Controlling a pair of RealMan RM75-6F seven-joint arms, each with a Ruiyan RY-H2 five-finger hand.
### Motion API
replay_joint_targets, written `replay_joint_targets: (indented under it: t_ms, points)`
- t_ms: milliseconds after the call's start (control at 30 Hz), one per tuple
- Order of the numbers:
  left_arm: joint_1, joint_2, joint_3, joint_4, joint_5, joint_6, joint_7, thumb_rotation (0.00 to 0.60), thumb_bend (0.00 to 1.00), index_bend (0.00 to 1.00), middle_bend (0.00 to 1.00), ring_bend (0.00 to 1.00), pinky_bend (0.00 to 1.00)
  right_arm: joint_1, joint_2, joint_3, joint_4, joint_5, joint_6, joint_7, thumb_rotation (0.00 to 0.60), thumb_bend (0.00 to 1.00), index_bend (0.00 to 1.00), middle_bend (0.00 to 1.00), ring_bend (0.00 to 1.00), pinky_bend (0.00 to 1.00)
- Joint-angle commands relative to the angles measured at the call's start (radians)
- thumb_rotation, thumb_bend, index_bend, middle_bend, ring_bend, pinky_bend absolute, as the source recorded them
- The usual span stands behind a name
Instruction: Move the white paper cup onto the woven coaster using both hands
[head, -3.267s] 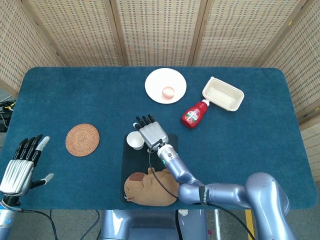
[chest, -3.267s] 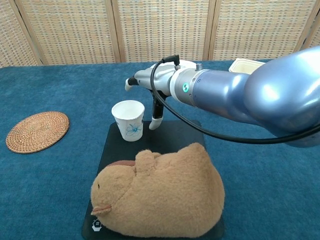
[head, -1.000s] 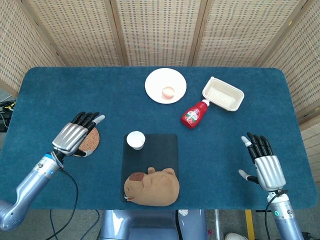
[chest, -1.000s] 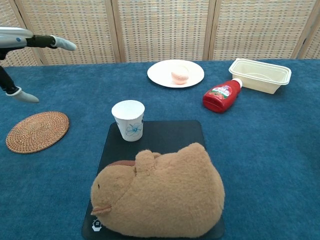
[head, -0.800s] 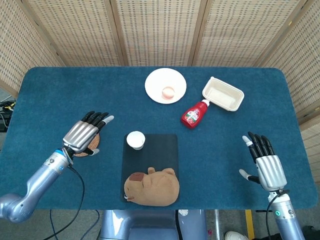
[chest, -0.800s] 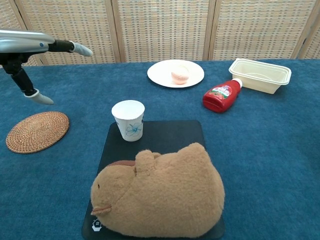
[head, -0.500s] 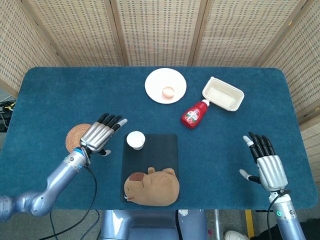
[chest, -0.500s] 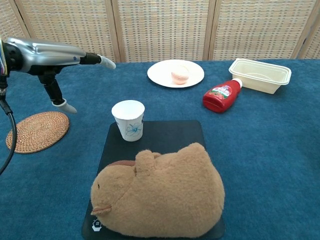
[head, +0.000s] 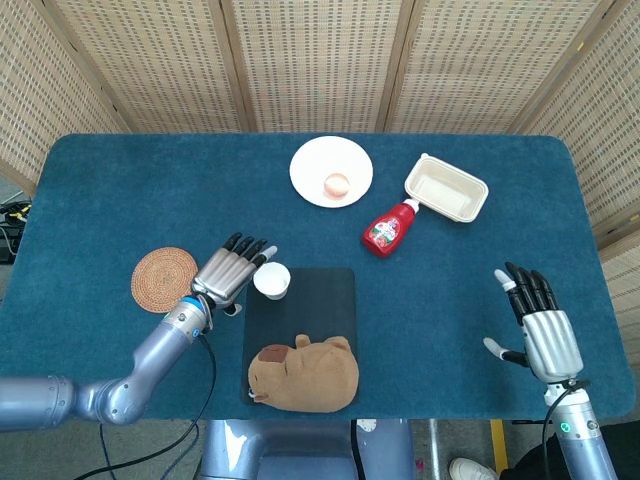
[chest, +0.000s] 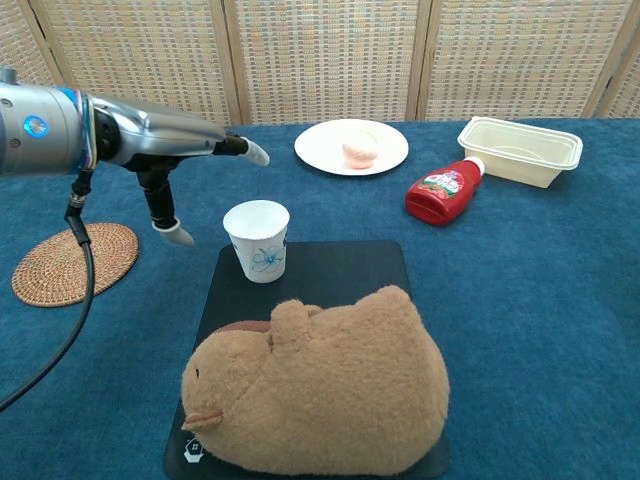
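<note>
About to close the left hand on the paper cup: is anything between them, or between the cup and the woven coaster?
Nothing visible. The left hand is open just beside the white paper cup, with only bare cloth between. Between the cup and the woven coaster there is only that hand itself.

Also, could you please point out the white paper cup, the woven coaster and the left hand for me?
white paper cup (chest: 258, 243): chest view, on its side wall.
woven coaster (head: 163, 278): head view, on its woven centre.
left hand (head: 225, 270): head view, on the back of the hand.
</note>
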Motion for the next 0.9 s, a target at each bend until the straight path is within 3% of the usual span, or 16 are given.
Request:
replay_joint_targets:
  t_ms: [33, 267, 533, 900]
  points:
    - [-0.039, -0.035, 0.006, 0.026, -0.042, 0.012, 0.022, 0.6, 0.21, 0.0, 0.0, 0.0, 0.0, -0.005, 0.003, 0.006, 0.003, 0.0, -0.002, 0.013, 0.6, 0.05, 0.03, 0.0, 0.0, 0.0]
    - [-0.104, -0.093, 0.022, 0.073, -0.117, 0.032, 0.064, 0.6, 0.21, 0.02, 0.0, 0.0, 0.0, -0.012, 0.008, 0.021, 0.016, 0.004, -0.009, 0.053, 0.6, 0.05, 0.03, 0.0, 0.0, 0.0]
    - [-0.151, -0.144, 0.043, 0.117, -0.183, 0.041, 0.083, 0.6, 0.21, 0.17, 0.0, 0.0, 0.0, -0.018, 0.007, 0.031, 0.026, -0.002, -0.017, 0.068, 0.6, 0.05, 0.03, 0.0, 0.0, 0.0]
    - [-0.156, -0.16, 0.07, 0.147, -0.179, 0.042, 0.053, 0.6, 0.26, 0.26, 0.0, 0.0, 0.0, -0.023, 0.006, 0.04, 0.026, -0.008, -0.023, 0.07, 0.6, 0.05, 0.03, 0.0, 0.0, 0.0]
